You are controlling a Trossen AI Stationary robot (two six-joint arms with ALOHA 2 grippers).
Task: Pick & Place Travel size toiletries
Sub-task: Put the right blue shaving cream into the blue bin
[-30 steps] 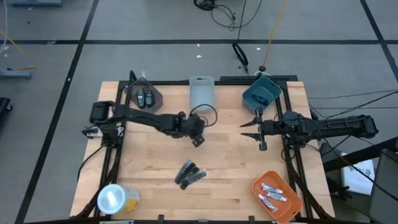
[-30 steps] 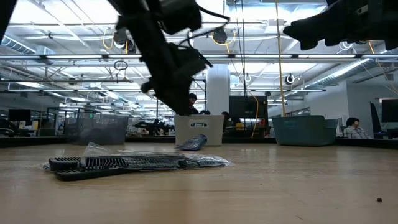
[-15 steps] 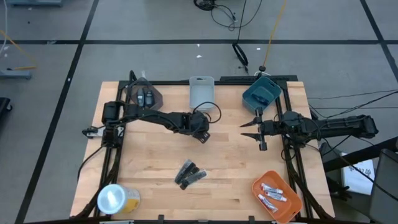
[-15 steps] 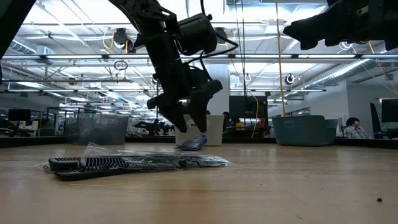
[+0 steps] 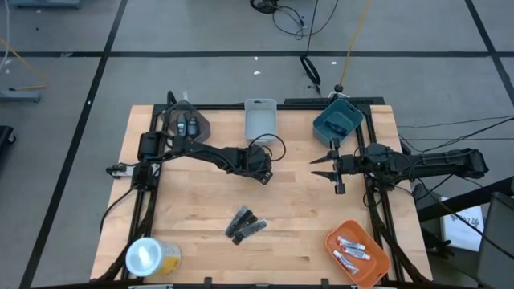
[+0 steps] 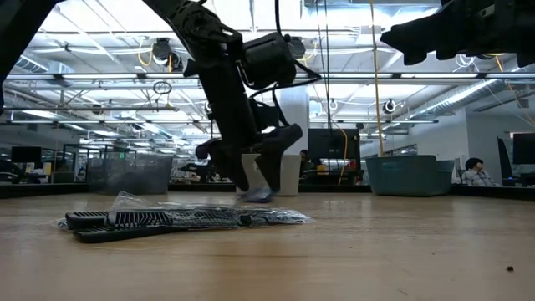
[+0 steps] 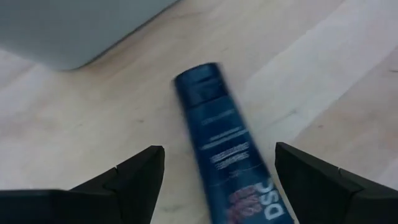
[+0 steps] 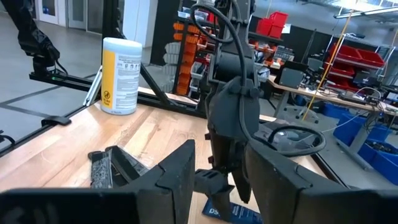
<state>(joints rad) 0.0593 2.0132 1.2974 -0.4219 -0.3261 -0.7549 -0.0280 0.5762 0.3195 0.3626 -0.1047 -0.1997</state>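
Our left gripper (image 7: 214, 180) hangs low over the middle of the table (image 5: 297, 201), fingers spread wide, with a dark blue tube (image 7: 225, 146) lying flat on the wood between them. Nothing is clamped yet; in the left wrist view both fingers stand clear of the tube's sides. In the low view the gripper (image 6: 261, 171) is close to the surface, just in front of the grey bin (image 5: 260, 120).

We judge the risks from here as follows. The tube is low and rounded, so if we close too high the fingers will pinch air or slide over its top; if we go too low, the tips strike the wood. The tube lies at a slant to the fingers, so closing may spin it or nip only a corner, and a corner grip could let it drop on the way. The grey bin's wall is just beside it, and a sideways nudge could push the tube against that wall, where it is harder to reach.

Our right gripper (image 5: 325, 166) waits above the table's right side near the blue bin (image 5: 337, 120), fingers partly parted and holding nothing that we can see. It looks straight at the left arm, so any sweep toward the middle could bring the two arms together.

Elsewhere, the black sticks (image 5: 245, 225) lie near the front edge, silvery tubes (image 5: 352, 250) sit in the orange bin (image 5: 377, 269), and two grey ovals (image 5: 188, 126) rest in the dark tray (image 5: 202, 127) at the back left.
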